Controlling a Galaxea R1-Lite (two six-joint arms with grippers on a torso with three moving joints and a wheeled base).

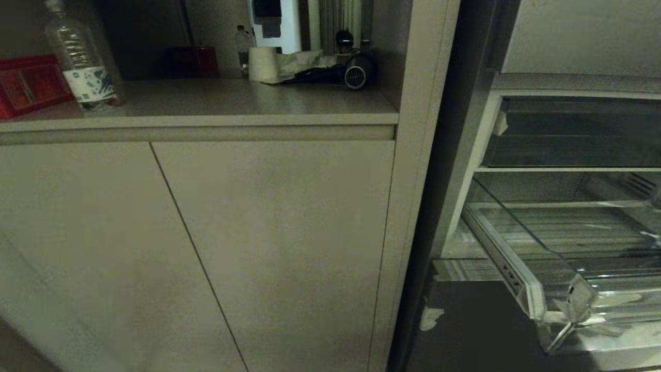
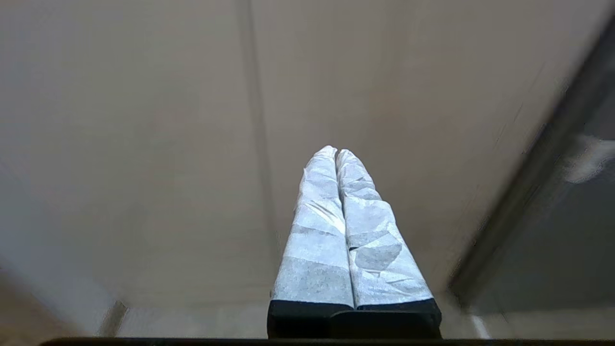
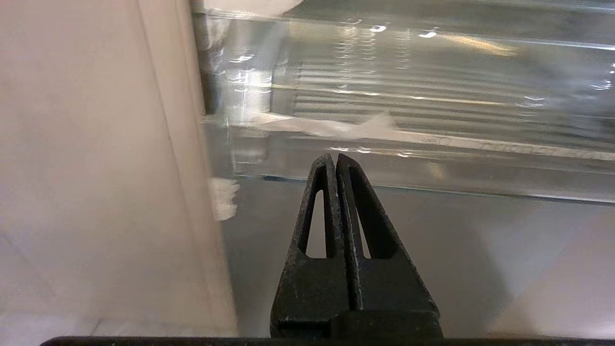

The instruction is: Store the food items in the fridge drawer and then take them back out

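A: Where is the fridge drawer?

B: At about 4 o'clock in the head view. It is pulled out, with its clear plastic bin showing, ribbed lines behind it and white tape scraps at its near corner. Its long front edge runs across the right wrist view.

A: And the food items?

B: Neither the potato nor the green item shows in any view, so I cannot tell where they lie.

A: Which arm is nearer the drawer?

B: The right pincer. Its dark fingers are pressed together and hold nothing; the drawer's front edge lies straight ahead at 12 o'clock, just beyond the tips. The left pincer, wrapped in white tape, is likewise closed and empty, facing the beige cabinet doors.

A: What else is around?

B: A cabinet side panel stands between cabinet and fridge, close beside the right pincer at 9 o'clock. On the desk above are a clear water bottle, a red box, a paper roll and a hair dryer. Nothing seems to block the drawer.
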